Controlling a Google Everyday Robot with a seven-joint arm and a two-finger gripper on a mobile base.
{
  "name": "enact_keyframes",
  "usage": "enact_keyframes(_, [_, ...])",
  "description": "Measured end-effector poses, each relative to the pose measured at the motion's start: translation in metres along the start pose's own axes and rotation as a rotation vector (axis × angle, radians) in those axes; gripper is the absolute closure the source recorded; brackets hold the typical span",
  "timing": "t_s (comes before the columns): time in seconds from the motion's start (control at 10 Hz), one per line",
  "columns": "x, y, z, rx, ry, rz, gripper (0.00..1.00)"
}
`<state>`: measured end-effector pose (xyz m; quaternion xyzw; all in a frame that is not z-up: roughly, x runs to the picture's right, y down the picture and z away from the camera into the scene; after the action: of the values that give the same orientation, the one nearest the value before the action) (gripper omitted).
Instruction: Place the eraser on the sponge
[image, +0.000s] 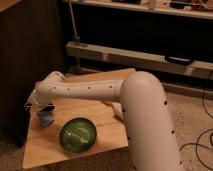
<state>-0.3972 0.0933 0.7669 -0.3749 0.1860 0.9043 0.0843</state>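
The light-blue sponge (45, 119) lies near the left edge of the wooden table (107, 127). My gripper (42, 107) hangs at the end of the white arm, just above the sponge. It is shut on the eraser (48, 106), a small dark block at its tip. The eraser sits directly over the sponge, and I cannot tell whether the two touch.
A green bowl (78, 134) stands on the table's front, right of the sponge. A slim orange stick (107, 103) peeks out beside the arm. A dark cabinet (25, 65) stands close on the left, and metal shelving (135, 55) runs behind the table.
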Motion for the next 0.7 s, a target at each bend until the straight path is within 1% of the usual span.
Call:
enact_keyframes(0.2, [-0.002, -0.003, 0.007, -0.005, -0.024, 0.002, 0.65])
enact_keyframes(0.4, [-0.001, -0.006, 0.011, -0.003, -0.032, -0.006, 0.45])
enact_keyframes(0.5, [-0.002, -0.008, 0.014, 0.001, -0.038, -0.010, 0.34])
enact_keyframes(0.6, [-0.003, -0.009, 0.016, 0.004, -0.044, -0.013, 0.25])
enact_keyframes(0.7, [-0.005, -0.010, 0.017, 0.006, -0.056, -0.017, 0.20])
